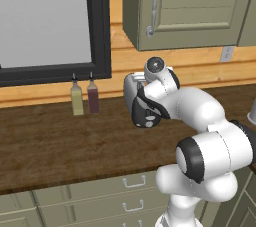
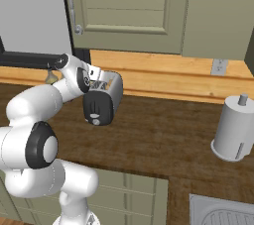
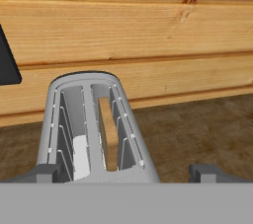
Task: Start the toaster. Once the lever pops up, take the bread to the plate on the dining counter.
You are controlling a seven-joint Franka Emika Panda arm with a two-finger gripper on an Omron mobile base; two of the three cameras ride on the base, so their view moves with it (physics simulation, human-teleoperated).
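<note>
The white-silver toaster [image 3: 94,119] stands on a dark wood counter [image 1: 50,141] against the plank wall. A tan slice of bread [image 3: 107,139] sits down in its right slot; the left slot shows only bare metal. Its black end panel [image 2: 98,107] faces the robot and carries small light marks; I cannot pick out the lever among them. My gripper [image 3: 127,173] hangs open just above the toaster's near end, the left fingertip [image 3: 47,171] over its left edge and the right one out past its right side, holding nothing. The plate and the dining counter are out of view.
Two slim bottles [image 1: 76,98] [image 1: 93,96] stand left of the toaster under a black window frame [image 1: 100,26]. A paper towel roll [image 2: 233,130] and a sink corner [image 2: 223,214] lie to the right. Wall cabinets [image 2: 124,6] hang above.
</note>
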